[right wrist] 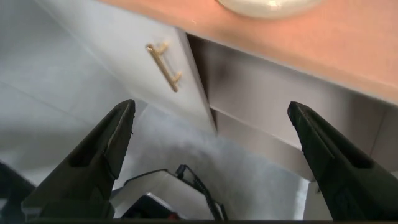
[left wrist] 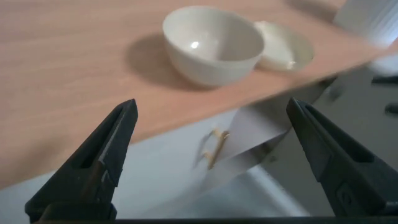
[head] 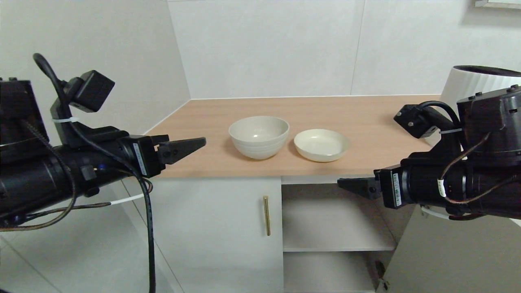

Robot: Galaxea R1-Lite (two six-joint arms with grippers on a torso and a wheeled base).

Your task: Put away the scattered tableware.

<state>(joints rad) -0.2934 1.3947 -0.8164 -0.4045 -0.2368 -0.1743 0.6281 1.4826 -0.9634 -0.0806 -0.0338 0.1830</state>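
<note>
A deep cream bowl point(head: 259, 136) point(left wrist: 214, 43) stands on the wooden counter point(head: 211, 118), with a shallow cream dish point(head: 321, 144) point(left wrist: 285, 50) just right of it. My left gripper point(head: 198, 143) point(left wrist: 211, 109) hangs open and empty off the counter's front left edge, short of the bowl. Open and empty too, my right gripper point(head: 342, 184) point(right wrist: 210, 107) hovers below the counter edge in front of the open cabinet compartment point(head: 329, 215). The dish's rim point(right wrist: 267, 5) shows just above that compartment.
The left cabinet door point(head: 211, 228) is closed, with a gold handle point(head: 266, 215) point(right wrist: 165, 65). The right compartment has a shelf point(head: 333, 244), and its door point(head: 439, 252) swings out at the lower right. A white ribbed container point(head: 468, 83) stands at the counter's right end.
</note>
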